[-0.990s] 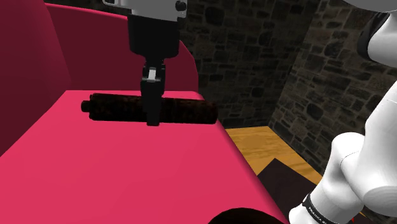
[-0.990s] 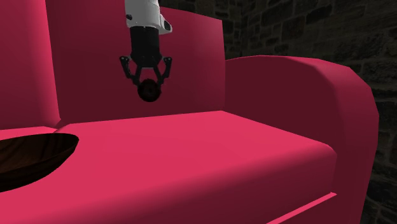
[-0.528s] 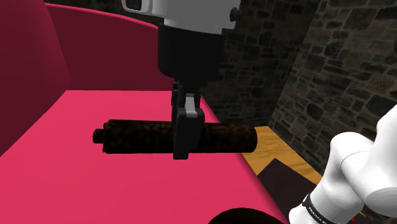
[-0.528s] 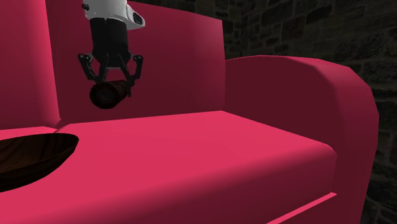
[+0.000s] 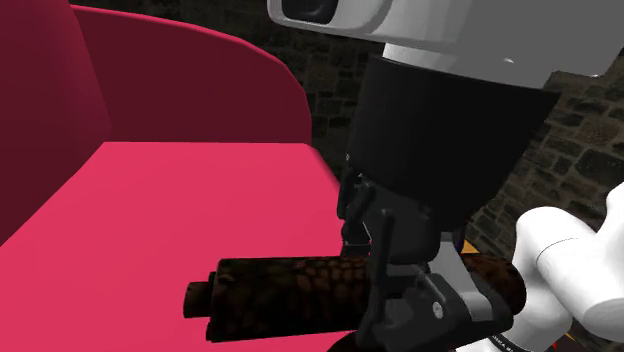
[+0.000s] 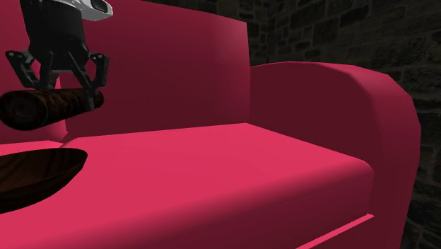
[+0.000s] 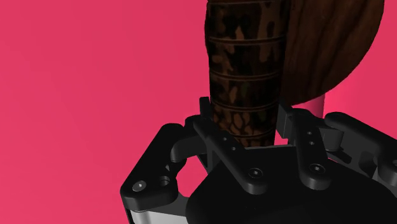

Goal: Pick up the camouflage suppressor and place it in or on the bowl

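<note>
Mottled brown and black, ribbed, with a narrower stub at one end, the suppressor [image 5: 300, 290] hangs level, clear of the crimson sofa seat [image 6: 212, 177]. The black gripper [image 6: 63, 92] points down from the white arm, its fingers clamped across the cylinder's middle. The second exterior view places it higher than the dark bowl [image 6: 28, 177]. The wrist view shows wood grain inside that bowl, to the right of the suppressor.

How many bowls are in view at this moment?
1. A dark brown bowl rests on the red sofa seat, partly under the suppressor held in the gripper. More could sit off-frame.
</note>
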`<state>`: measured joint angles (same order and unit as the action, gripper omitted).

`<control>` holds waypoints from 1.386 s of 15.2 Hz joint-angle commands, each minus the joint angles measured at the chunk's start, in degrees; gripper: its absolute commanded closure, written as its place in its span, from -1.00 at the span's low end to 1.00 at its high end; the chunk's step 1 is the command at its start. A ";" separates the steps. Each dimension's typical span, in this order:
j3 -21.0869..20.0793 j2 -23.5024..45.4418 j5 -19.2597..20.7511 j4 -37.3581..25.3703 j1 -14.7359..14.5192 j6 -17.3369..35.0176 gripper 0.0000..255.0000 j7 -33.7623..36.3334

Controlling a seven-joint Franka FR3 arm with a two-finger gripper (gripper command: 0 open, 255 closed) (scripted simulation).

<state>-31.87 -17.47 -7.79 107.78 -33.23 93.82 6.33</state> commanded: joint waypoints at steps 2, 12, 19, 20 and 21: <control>-1.64 -2.89 -1.90 1.96 -1.68 -0.35 1.00 2.86; -4.22 -6.09 -4.48 9.12 -3.85 4.35 1.00 5.79; -4.87 -6.28 -4.97 13.60 -4.14 8.68 1.00 5.65; -4.87 -6.27 -4.97 13.59 -4.14 8.68 1.00 5.65; -4.87 -6.27 -4.97 13.59 -4.14 8.68 1.00 5.65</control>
<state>-36.73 -23.69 -12.73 121.29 -37.35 102.42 11.97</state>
